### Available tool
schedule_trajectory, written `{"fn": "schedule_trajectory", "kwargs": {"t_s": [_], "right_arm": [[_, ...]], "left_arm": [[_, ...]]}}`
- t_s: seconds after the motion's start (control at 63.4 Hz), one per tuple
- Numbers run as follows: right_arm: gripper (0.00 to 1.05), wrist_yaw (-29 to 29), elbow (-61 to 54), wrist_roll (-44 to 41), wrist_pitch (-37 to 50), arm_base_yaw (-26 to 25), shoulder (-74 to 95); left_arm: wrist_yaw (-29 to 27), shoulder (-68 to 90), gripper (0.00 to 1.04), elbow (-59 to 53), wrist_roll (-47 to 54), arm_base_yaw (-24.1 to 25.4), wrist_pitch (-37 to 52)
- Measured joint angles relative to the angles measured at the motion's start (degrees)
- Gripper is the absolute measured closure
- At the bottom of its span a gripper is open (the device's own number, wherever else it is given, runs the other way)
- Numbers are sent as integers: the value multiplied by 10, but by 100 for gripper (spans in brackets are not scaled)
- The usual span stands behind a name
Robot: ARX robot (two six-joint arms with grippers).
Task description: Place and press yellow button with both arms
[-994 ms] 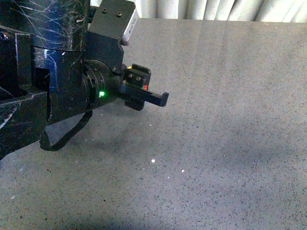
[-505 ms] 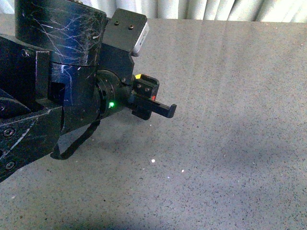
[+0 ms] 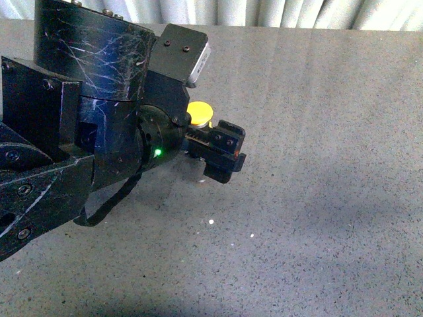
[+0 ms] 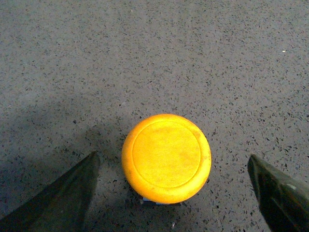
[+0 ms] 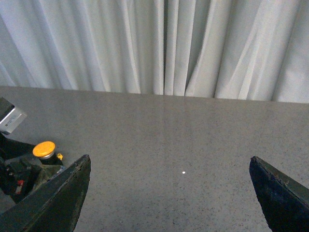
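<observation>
Turning and reaching further, the left claw [image 3: 220,156] has uncovered the button [image 3: 199,113]. It stands on the bench [image 3: 330,198] between the claw's spread fingers [image 4: 63,203], untouched. Placing looks done. Pressing likely follows, needing a claw lowered onto the cap. The right claw [image 5: 169,166] gapes empty, well apart.

We read the cap of the yellow button [image 4: 166,158], between the fingers [image 4: 63,198] of the left gripper [image 4: 172,160], as smooth plastic with a soft satin sheen and faint scuffs. Those fingers look dull, matt black. Under them the tabletop [image 4: 145,58] is matt grey, finely speckled and grainy. Behind the gripper, the left arm [image 3: 92,59] has glossy black casing, heavily scratched. Its wrist carries a camera housing [image 3: 197,58] with a satin silver face. The cable loop [image 3: 99,201] beneath looks matt and rubbery. Beyond the right gripper [image 5: 169,158], the curtain [image 5: 164,43] is pale matt cloth.
</observation>
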Motion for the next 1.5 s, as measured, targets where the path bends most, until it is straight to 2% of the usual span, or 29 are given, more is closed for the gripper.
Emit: {"fn": "schedule_trajectory", "kwargs": {"t_s": [0.189, 0.363, 0.631, 0.662, 0.678, 0.71, 0.741, 0.789, 0.836, 0.915, 0.946, 0.994, 1.12, 1.167, 1.199, 1.246, 1.356, 1.498], "right_arm": [[9, 0, 0, 0, 0, 0, 0], [9, 0, 0, 0, 0, 0, 0], [9, 0, 0, 0, 0, 0, 0], [9, 0, 0, 0, 0, 0, 0], [9, 0, 0, 0, 0, 0, 0], [9, 0, 0, 0, 0, 0, 0], [9, 0, 0, 0, 0, 0, 0], [9, 0, 0, 0, 0, 0, 0], [9, 0, 0, 0, 0, 0, 0], [9, 1, 0, 0, 0, 0, 0], [9, 0, 0, 0, 0, 0, 0], [9, 0, 0, 0, 0, 0, 0], [9, 0, 0, 0, 0, 0, 0], [9, -59, 32, -7, -80, -22, 42], [9, -116, 73, -21, -156, -51, 115], [9, -151, 118, -39, -191, -84, 219], [9, -151, 195, -75, -117, -104, 401], [9, -142, 289, -112, -40, -70, 579]], "left_arm": [[9, -54, 9, -60, 7, 9, 20], [20, -145, 9, -134, 8, 47, 25], [103, -409, 9, -213, -16, 139, -76], [95, -433, 10, -219, -17, 147, -81], [78, -438, 12, -224, -15, 147, -71], [-5, -464, 19, -249, -13, 152, -11], [-52, -487, 24, -270, -10, 161, 21], [-92, -540, 33, -299, -9, 187, 19], [-87, -587, 40, -317, -9, 214, -6], [-27, -699, 56, -352, -8, 279, -84], [-23, -735, 62, -360, -8, 290, -113], [-23, -789, 70, -370, -8, 300, -153], [-15, -861, 93, -384, -8, 302, -184], [-15, -875, 102, -389, -8, 302, -192], [-16, -882, 103, -392, -8, 303, -198], [-14, -895, 103, -397, -7, 303, -207], [-16, -923, 103, -405, -7, 303, -226], [-15, -951, 103, -420, -7, 304, -231]]}}
